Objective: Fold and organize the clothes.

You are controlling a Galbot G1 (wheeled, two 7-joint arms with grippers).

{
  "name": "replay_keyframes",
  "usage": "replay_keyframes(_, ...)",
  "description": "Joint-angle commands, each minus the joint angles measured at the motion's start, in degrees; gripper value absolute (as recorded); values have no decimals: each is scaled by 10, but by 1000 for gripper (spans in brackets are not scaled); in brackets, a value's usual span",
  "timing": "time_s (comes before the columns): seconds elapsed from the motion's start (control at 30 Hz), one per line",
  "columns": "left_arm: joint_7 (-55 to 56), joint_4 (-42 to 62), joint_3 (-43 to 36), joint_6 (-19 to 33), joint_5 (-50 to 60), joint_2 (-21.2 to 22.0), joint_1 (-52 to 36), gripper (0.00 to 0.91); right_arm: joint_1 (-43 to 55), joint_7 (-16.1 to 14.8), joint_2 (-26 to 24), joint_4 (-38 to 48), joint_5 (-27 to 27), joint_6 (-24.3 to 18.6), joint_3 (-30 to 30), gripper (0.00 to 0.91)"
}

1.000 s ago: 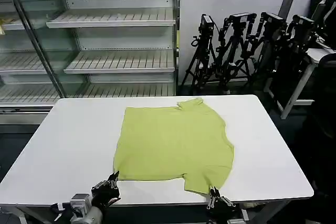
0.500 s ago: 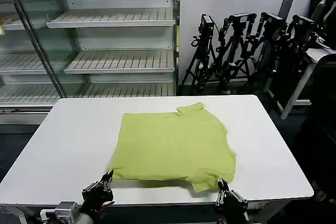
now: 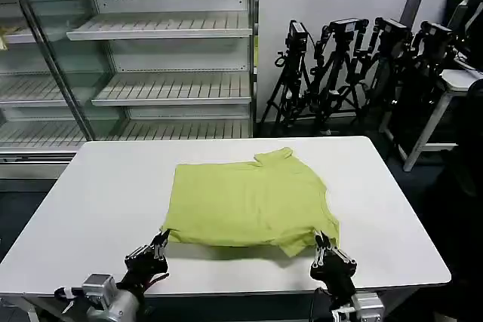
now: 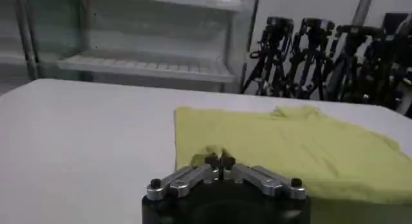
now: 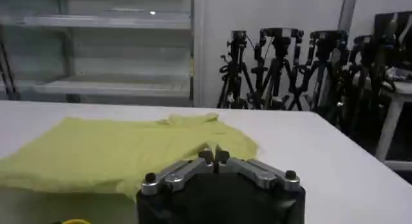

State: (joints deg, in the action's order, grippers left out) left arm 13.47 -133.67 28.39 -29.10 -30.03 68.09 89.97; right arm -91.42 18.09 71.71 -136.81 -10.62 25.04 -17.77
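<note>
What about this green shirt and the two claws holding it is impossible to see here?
- Underside of the lime shirt: head view, hidden by its own top layer.
- Near hem: left wrist view, behind the left gripper.
- Cloth pinched by the right gripper: right wrist view, covered by its shut fingers.
- Both arms: head view, cut off by the bottom edge.

Both grippers' jaws clamped, raised
</note>
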Motion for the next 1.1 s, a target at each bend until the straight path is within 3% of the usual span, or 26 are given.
replay_keyframes(0.03, -1, 61, -4, 23, -30, -21, -66, 20, 115, 4, -32, 72, -49, -2, 0, 0)
replay_keyframes(0.67, 1, 174, -62, 26, 6, -17, -162, 50, 232, 3, -23, 203, -47, 4, 56, 0)
replay_keyframes(0.8, 2, 187, -67, 29, 16, -11, -169, 131, 239, 5, -13, 224, -35, 5, 62, 0)
replay_keyframes(0.83, 2, 189, -68, 29, 17, -10, -170, 262, 240, 4, -11, 228, -33, 9, 63, 0)
replay_keyframes(0.87, 2, 190, -68, 28, 18, -9, -170, 363, 240, 3, -11, 229, -29, 12, 64, 423)
replay_keyframes(0.9, 2, 191, -68, 27, 20, -8, -169, 877, 240, 0, -10, 232, -24, 20, 67, 907)
replay_keyframes(1.1, 5, 174, -60, 28, 23, 0, -142, 907, 222, -19, -6, 223, 9, 11, 67, 907)
